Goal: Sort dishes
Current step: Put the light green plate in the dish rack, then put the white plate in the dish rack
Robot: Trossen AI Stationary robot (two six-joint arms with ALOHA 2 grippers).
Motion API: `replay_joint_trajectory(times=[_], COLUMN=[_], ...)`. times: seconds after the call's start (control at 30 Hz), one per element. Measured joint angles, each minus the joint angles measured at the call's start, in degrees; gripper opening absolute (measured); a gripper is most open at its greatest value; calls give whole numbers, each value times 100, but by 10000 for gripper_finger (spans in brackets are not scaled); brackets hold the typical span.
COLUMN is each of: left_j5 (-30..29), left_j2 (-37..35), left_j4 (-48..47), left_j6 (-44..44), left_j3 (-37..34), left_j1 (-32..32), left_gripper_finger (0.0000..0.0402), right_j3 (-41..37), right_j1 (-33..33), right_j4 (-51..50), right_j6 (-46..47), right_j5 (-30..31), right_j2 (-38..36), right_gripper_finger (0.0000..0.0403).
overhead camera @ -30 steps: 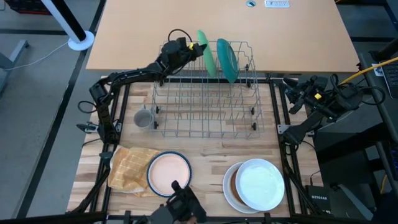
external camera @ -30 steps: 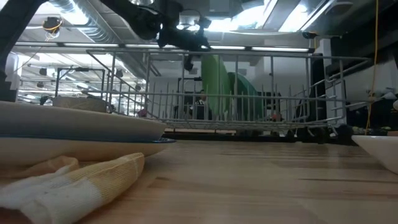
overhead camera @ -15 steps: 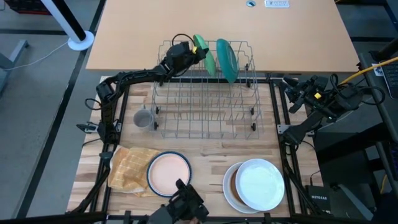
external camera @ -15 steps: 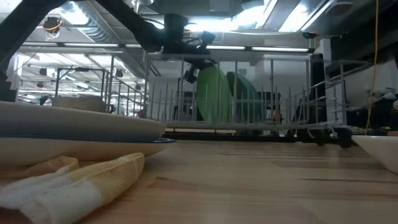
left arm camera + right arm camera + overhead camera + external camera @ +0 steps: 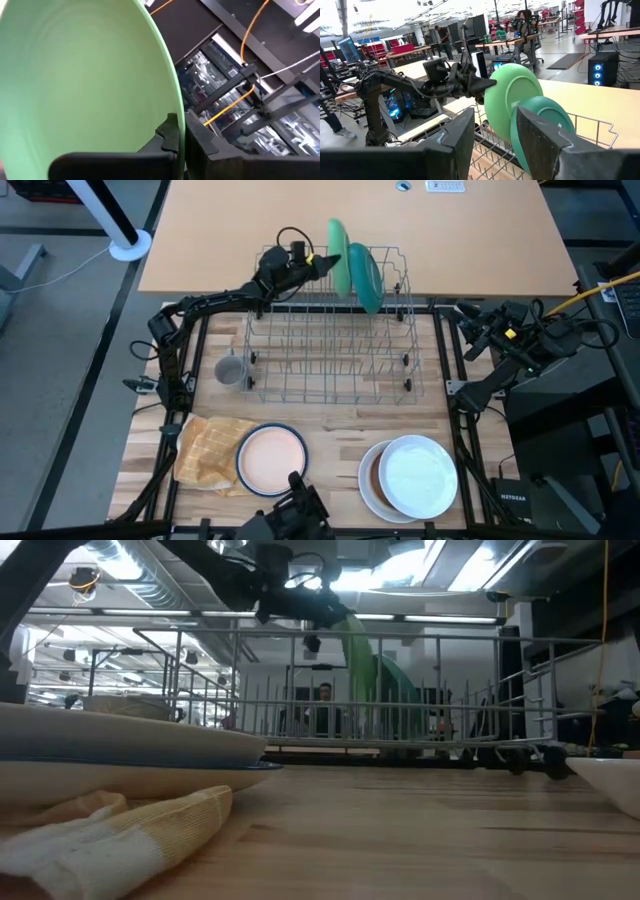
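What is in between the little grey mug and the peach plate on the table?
Nothing. In the high view, the wood between the grey mug and the peach plate is bare. The checked cloth lies off to the plate's side, not between them.

A checked cloth (image 5: 208, 446) lies before the wire rack (image 5: 330, 350).

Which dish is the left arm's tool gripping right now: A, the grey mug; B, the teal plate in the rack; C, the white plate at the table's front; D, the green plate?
D: the left tool is shut on the rim of the green plate, holding it beside the teal plate at the rack's far end.
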Motion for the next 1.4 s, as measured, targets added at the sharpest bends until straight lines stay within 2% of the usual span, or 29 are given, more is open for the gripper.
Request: replay_joint_trajectory(times=[0.5,0.67,0.9,1.1,1.4], left_j5=[-420,-481,-469,14,600], left_j2=[10,-18,4,-11,-18], left_j4=[-1593,-2096,-2618,-2631,-2623], left_j6=[-8,-18,-3,221,272], left_j3=[0,12,0,-7,-7], left_j1=[3,7,27,156,435], left_gripper_finger=[9,44,129,164,159], right_j3=[0,0,0,0,0], right_j1=[0,0,0,0,0], right_j4=[-4,-5,-4,2,-2], right_j6=[-3,-4,-4,-4,-2], right_j5=[1,0,0,0,0], right_j2=[0,0,0,0,0], right_gripper_finger=[152,152,152,152,152])
